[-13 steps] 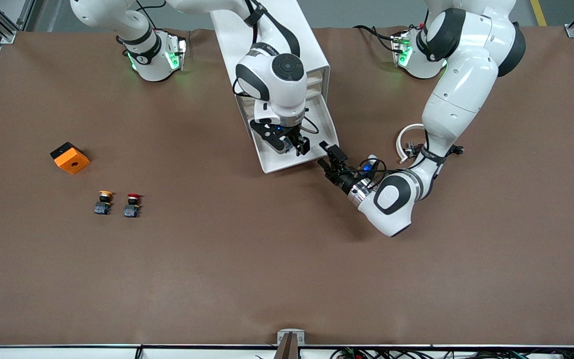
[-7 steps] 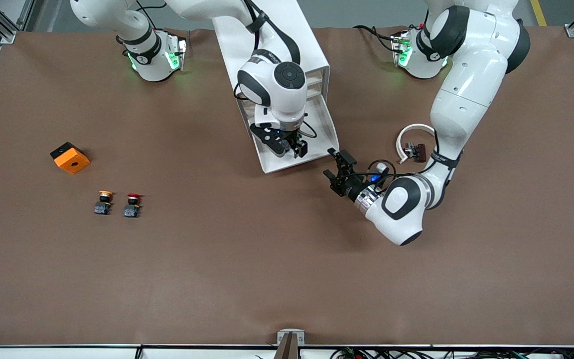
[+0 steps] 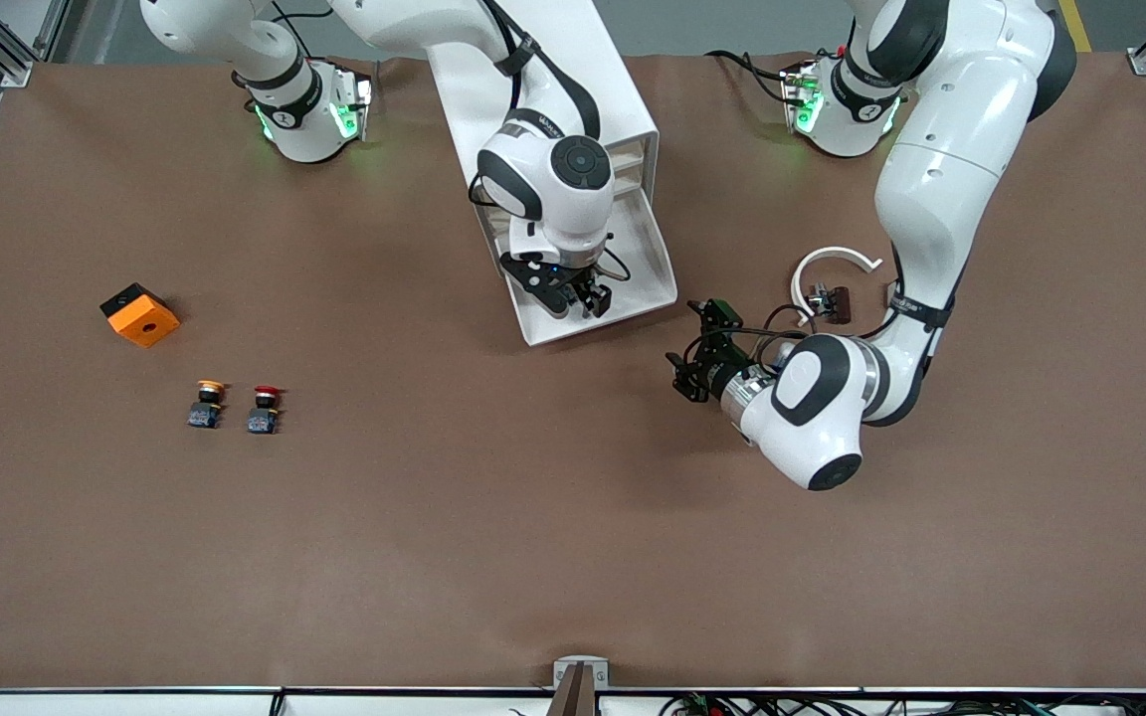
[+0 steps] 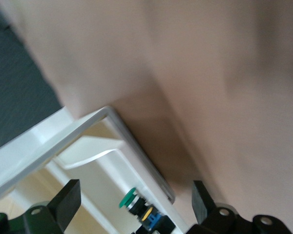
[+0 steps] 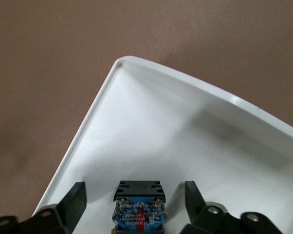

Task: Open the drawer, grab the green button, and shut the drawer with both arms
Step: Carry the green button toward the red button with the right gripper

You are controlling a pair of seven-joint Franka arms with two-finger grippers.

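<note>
The drawer [image 3: 651, 267] stands pulled out of the white cabinet [image 3: 613, 89], held up above the table. My right gripper [image 3: 581, 298] is down in the drawer, open, with one finger on each side of the button and a gap on both sides. In the right wrist view the button [image 5: 139, 204] shows its black body and blue base between the fingers, inside the drawer [image 5: 185, 78]. My left gripper [image 3: 700, 348] is open and empty over the table, just off the drawer's corner. The left wrist view shows the green-capped button [image 4: 136, 204] in the drawer [image 4: 88, 131].
An orange block [image 3: 139, 314], an orange-capped button [image 3: 206, 403] and a red-capped button [image 3: 264, 409] lie toward the right arm's end. A white curved piece [image 3: 832, 257] and a small dark part [image 3: 835, 301] lie beside the left arm.
My left gripper has drawn back from the drawer's front corner toward the left arm's end. My right gripper has shifted slightly within the drawer.
</note>
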